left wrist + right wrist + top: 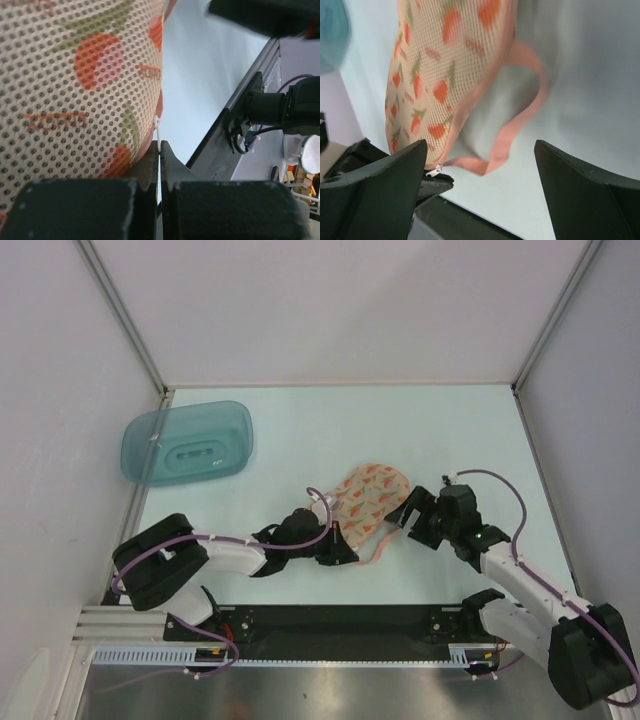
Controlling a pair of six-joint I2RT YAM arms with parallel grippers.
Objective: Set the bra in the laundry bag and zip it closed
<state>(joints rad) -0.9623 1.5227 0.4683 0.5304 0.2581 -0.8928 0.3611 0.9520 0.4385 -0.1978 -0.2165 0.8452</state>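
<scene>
The peach laundry bag (368,498) with orange motifs lies folded shut in the middle of the table. It fills the left wrist view (75,90) and shows in the right wrist view (445,65). My left gripper (335,545) is at the bag's near corner. Its jaws (159,145) are shut on the thin white zip pull (158,129), which also shows in the right wrist view (434,171). My right gripper (412,515) is open and empty just right of the bag, its jaws (480,150) wide apart over the pink strap loop (520,125). No black bra shows in any view.
A teal translucent tub (187,443) stands upright at the far left. The pink strap loop (380,545) trails from the bag toward the near edge. A black rail (340,622) runs along the table's front edge. White walls enclose the table.
</scene>
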